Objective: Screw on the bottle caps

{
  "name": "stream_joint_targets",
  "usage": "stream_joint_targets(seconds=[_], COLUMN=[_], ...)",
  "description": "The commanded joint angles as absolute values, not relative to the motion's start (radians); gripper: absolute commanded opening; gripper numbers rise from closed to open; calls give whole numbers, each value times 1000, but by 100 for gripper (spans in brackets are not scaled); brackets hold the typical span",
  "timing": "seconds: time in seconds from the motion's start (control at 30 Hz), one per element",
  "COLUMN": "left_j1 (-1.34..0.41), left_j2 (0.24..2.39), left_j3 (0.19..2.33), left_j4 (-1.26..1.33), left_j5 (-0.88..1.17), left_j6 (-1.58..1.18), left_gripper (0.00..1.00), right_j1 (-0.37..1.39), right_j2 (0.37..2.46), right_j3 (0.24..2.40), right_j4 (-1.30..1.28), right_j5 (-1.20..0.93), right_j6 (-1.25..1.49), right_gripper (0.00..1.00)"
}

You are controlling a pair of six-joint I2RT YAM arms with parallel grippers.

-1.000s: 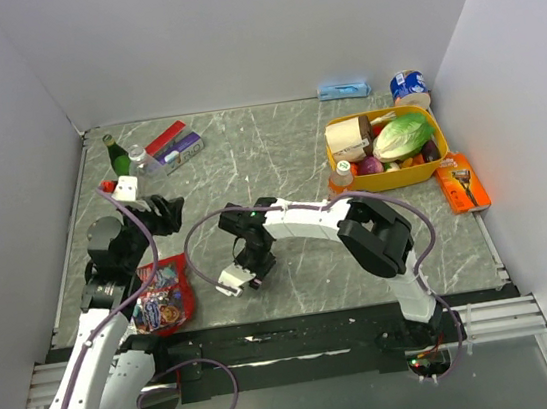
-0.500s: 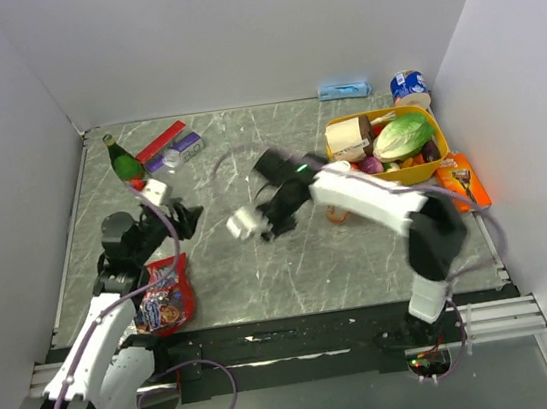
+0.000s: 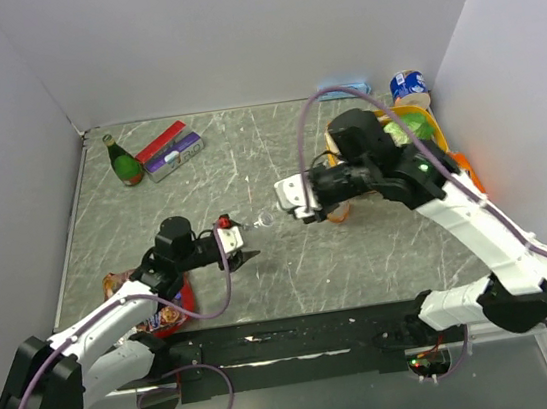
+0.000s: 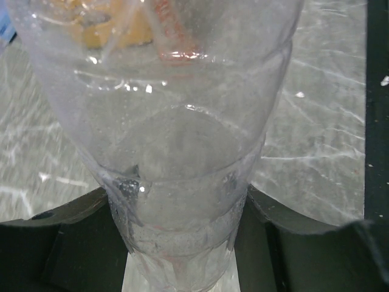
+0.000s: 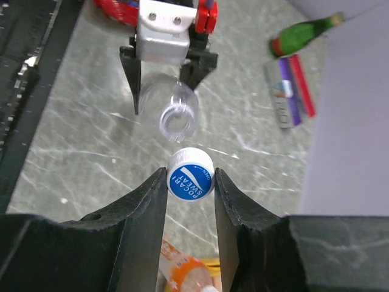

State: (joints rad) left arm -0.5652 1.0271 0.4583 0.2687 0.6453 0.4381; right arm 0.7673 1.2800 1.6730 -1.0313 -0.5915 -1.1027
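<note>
My view: a grey marbled counter [image 3: 245, 138], boxed in.
Plain pale walls [image 3: 232, 38] rise from its left, far and right edges; I see soft, even light.

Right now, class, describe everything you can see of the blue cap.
The blue cap is small, round and plastic-looking, with a white rim and white "POCARI SWEAT" lettering on top. The right gripper pinches its sides, top facing the wrist camera. It hangs just short of the open mouth of the clear bottle, not touching it.

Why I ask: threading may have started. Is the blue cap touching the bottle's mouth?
Apart. The right wrist view shows a sliver of table between the blue cap and the bottle mouth.
</note>
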Motion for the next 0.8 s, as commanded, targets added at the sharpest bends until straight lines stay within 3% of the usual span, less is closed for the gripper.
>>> stream_joint_targets(seconds=[0.0,0.77], left_j1=[-617,-647], left_j2=[1048,1039], left_j3=[499,477], left_j4=[330,468], left_j5=[677,604], left_j6=[503,428], left_gripper=[1,1], right_j1=[818,847], right_j2=[1350,1413], right_j3=[1693,1717], right_j4=[-1052,-1177], right_j5=[-569,-551], right_j6=[-1068,-1114], right_gripper=[25,26])
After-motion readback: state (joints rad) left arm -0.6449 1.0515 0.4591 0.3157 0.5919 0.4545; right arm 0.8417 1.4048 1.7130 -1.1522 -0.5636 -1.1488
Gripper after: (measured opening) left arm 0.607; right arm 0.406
